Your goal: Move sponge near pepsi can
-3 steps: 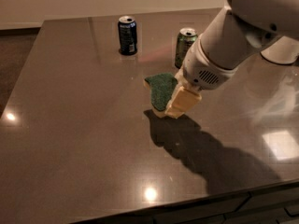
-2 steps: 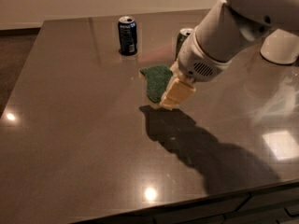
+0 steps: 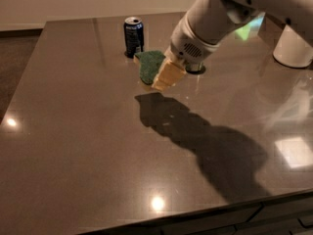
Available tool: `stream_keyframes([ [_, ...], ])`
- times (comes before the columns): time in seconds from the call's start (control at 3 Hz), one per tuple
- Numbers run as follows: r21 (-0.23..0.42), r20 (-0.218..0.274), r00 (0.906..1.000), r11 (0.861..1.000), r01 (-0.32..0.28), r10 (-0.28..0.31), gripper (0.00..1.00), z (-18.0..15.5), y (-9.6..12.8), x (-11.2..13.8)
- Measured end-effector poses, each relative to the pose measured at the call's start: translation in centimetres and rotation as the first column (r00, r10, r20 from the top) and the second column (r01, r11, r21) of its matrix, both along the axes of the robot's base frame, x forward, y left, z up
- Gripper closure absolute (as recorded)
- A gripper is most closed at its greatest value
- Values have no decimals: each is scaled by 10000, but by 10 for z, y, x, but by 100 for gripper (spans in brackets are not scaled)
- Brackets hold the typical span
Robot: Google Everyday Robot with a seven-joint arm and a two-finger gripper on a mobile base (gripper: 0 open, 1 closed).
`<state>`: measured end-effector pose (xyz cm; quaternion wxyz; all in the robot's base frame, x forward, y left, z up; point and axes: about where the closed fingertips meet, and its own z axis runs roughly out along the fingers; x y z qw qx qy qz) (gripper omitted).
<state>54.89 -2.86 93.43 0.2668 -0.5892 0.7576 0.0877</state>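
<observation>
Two-finger gripper (image 3: 164, 77) clasps the flat dark-green sponge (image 3: 149, 65) with pale yellow foam, tilted in the air
The sponge hangs just beside the navy-blue, silver-topped pepsi can (image 3: 133, 35), its shadow falling on the glossy brown tabletop (image 3: 73, 131)

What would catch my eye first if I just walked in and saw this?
The big white arm reaching in from the upper right, its gripper holding a green sponge in its jaws above the dark table. Just behind the sponge stands a dark blue pepsi can, and the arm's shadow sprawls across the glossy top.
</observation>
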Motion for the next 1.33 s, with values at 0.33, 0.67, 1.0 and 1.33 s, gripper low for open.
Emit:
stream_keyframes([
  [0.33, 123, -108, 9999, 9999, 51, -50, 100, -6, 13, 34],
  [0.67, 186, -149, 9998, 9998, 103, -100, 100, -12, 26, 66],
  [1.0, 129, -235, 9997, 9999, 108, -105, 100, -20, 38, 92],
  [1.33, -3, -401, 9991, 9999, 104, -104, 100, -31, 50, 112],
])
